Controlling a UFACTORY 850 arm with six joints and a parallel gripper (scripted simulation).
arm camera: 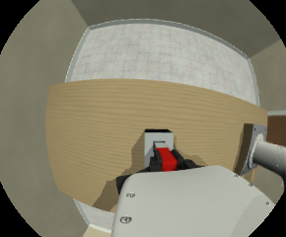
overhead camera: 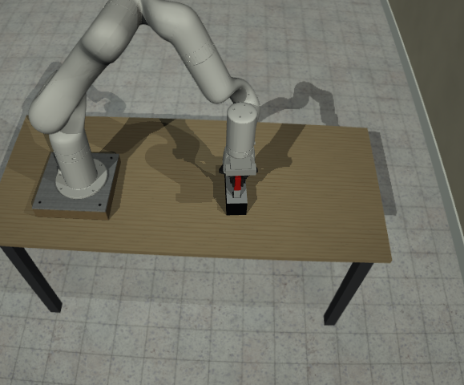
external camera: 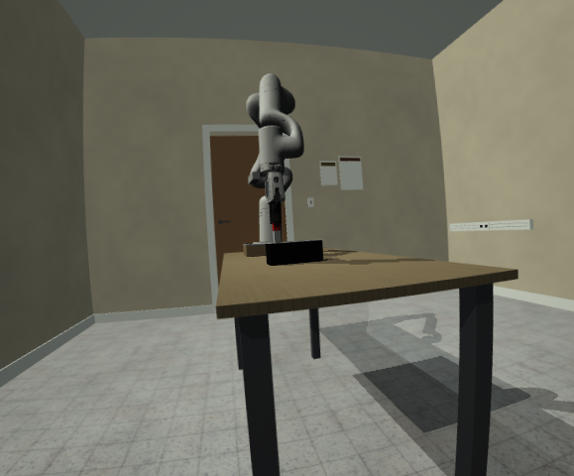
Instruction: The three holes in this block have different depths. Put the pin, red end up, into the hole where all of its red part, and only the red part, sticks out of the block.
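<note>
The black block lies on the wooden table, near its middle. My gripper points straight down over the block and is shut on the pin. The pin stands upright with its red end up between the fingers. Its grey lower part shows below the red, reaching down to the block's top near the left end in the exterior view. The holes are hidden by the gripper and the pin.
The arm's base stands on a grey plate at the table's left end in the top view. A wall with a door lies behind the table in the exterior view.
</note>
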